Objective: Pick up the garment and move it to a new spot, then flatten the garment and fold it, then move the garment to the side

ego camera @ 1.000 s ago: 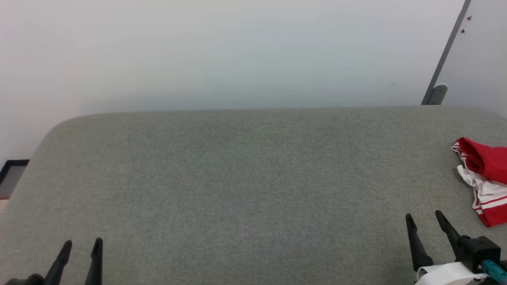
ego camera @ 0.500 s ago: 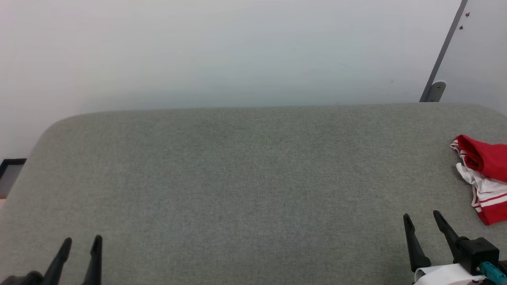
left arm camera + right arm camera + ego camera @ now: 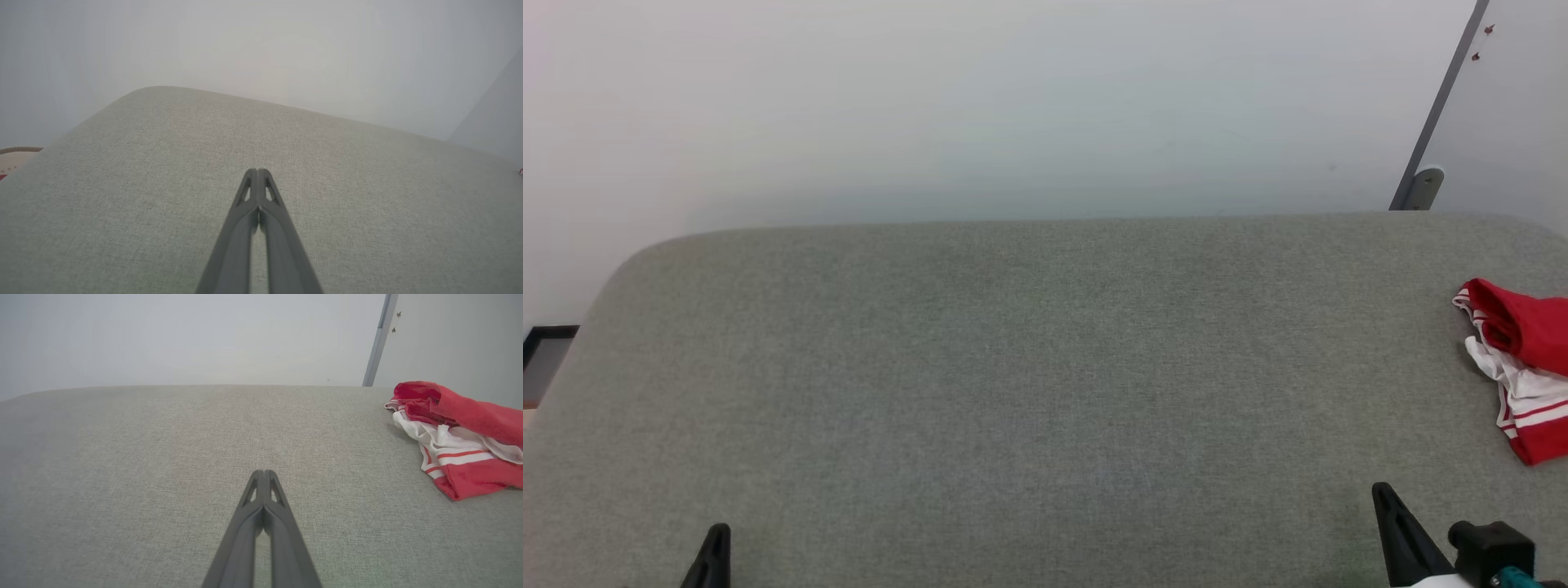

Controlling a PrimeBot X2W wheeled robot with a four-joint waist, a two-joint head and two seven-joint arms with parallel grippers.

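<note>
Left gripper [image 3: 258, 173] and right gripper [image 3: 264, 474] both clenched on nothing; garment [image 3: 461, 437] lies off to my right

From my seat, the pale wall [image 3: 980, 106] takes the top of the head view. Below it the grey fabric surface [image 3: 1013, 367] spreads wide, its far corners rounded. The garment lies crumpled at the right edge of that surface, red body on top, with a white sleeve end and red-and-white striped trim bunched beneath; part of it runs past the frame edge. It sits well apart from my left arm and near my right, touching neither. Through each wrist camera I see two dark fingers pressed tip to tip over the fabric, gripping no cloth. A thin grey post [image 3: 1437, 106] rises against the wall behind the garment
</note>
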